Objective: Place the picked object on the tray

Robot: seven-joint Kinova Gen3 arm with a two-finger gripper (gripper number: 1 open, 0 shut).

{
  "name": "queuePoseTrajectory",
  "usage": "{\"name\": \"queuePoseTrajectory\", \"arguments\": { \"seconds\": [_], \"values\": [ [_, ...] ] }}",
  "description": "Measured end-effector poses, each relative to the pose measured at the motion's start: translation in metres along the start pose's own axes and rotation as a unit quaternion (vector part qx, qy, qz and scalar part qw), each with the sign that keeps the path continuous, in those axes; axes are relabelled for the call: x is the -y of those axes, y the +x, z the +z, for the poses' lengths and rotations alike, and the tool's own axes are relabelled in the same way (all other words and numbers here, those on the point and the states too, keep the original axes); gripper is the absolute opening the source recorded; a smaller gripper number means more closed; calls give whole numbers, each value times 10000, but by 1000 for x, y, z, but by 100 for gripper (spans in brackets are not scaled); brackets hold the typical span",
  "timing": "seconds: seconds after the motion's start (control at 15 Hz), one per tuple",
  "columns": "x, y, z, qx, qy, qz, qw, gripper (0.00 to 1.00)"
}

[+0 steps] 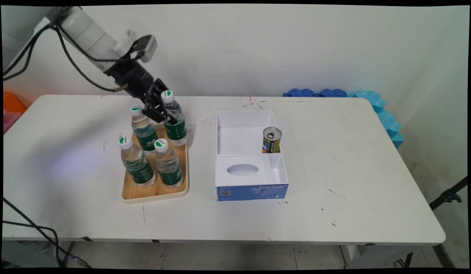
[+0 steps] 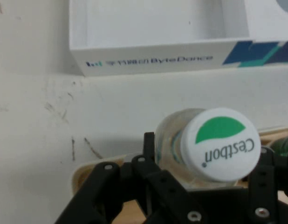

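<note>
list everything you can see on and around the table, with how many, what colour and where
water bottles: four, clear with green labels and white caps, three on the tray; the far right one is held just above it between the tool's fingers
tray: one, wooden with cream rim, table's left half
box: one, white with blue front, two compartments, table's middle
can: one, silver top, upright in the box's far compartment, right corner
foam blocks: blue, behind the table's far right corner
table: one, white
tool: one, black, around the far right bottle's upper part
</note>
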Motion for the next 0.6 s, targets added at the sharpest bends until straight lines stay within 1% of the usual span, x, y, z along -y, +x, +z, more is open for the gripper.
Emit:
{"name": "queuePoseTrajectory", "arguments": {
  "seconds": [0.33,0.6],
  "values": [
    [-1,-19,17,71,-94,115,9999,0],
    [-2,-27,27,89,-119,189,9997,0]
  ]
}}
